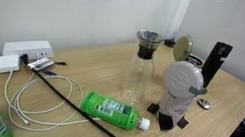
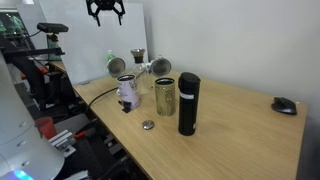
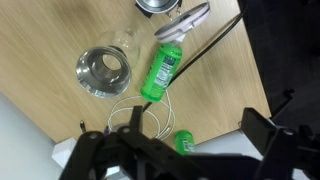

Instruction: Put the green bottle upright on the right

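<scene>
Well below my gripper (image 2: 105, 12) I see a glass carafe (image 3: 103, 72), ahead and left; a green bottle (image 3: 183, 141) lies nearly straight underneath.

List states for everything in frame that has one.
green bottle: lying on its side, capped, not held
tool: open, empty, raised high
glass carafe: upright, looks empty
black tumbler: upright
power strip: cables plugged in
</scene>
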Robot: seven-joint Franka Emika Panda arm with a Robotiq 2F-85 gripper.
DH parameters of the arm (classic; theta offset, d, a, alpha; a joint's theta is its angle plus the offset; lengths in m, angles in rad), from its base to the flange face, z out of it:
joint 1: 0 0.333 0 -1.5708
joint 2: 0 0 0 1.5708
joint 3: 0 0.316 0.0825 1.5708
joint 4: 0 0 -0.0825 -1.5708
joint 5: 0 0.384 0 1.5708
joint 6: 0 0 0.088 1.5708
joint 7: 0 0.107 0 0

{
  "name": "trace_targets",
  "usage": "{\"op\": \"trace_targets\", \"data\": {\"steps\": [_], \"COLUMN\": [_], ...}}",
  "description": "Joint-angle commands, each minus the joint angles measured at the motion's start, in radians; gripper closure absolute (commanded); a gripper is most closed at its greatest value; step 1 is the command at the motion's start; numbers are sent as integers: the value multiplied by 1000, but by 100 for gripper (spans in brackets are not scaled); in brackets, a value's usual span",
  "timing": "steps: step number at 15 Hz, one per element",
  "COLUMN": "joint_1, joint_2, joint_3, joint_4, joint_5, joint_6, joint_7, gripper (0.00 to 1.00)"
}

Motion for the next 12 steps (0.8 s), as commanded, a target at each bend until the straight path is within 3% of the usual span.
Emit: {"op": "trace_targets", "data": {"steps": [1, 8, 12], "joint_1": [1, 23, 62], "joint_2": [1, 31, 123], "joint_3": [-1, 21, 92], "joint_4": [3, 5, -11], "joint_5": [0, -5, -25], "joint_6": [-3, 29, 139], "joint_7": [1, -20, 6], "gripper": [0, 0, 0]}}
